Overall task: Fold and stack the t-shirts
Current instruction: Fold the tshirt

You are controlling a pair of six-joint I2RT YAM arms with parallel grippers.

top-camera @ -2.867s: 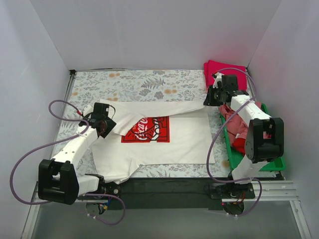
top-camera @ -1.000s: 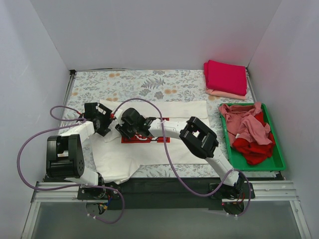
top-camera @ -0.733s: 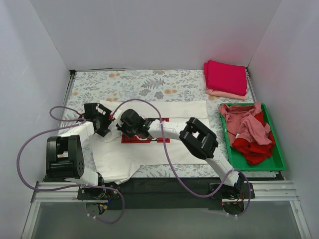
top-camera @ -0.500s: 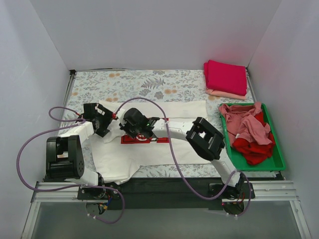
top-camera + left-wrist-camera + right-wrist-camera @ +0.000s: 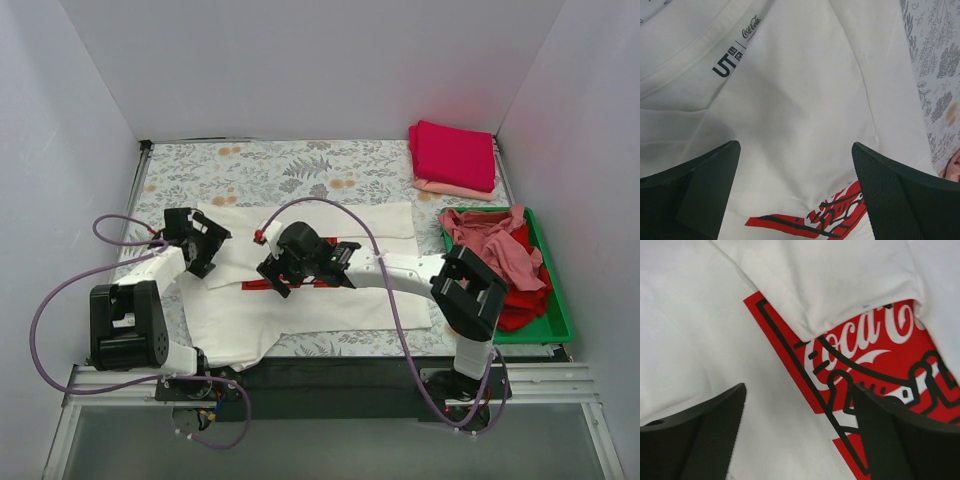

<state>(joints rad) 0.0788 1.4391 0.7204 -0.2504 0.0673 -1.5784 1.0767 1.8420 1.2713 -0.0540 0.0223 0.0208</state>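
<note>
L gripper (image 5: 796,195): jaws wide apart, nothing held; over white shirt (image 5: 330,300) by collar label.
R gripper (image 5: 800,435): jaws also wide, nothing held; over red logo (image 5: 875,365).
Contact: tips maybe just off the cloth, hard to tell.
White shirt: flat on tablecloth (image 5: 250,165), centre-left; a fold laps logo's top.
Stack: magenta shirt (image 5: 455,153) folded on pale pink shirt (image 5: 445,188), far-right corner.
Tray (image 5: 555,330): crumpled dusty-pink shirt (image 5: 490,245) & red shirt (image 5: 520,303).

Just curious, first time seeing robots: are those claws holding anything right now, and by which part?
Nothing is held. The left gripper and right gripper are both open over the cream-white t-shirt, gripping no cloth.
</note>
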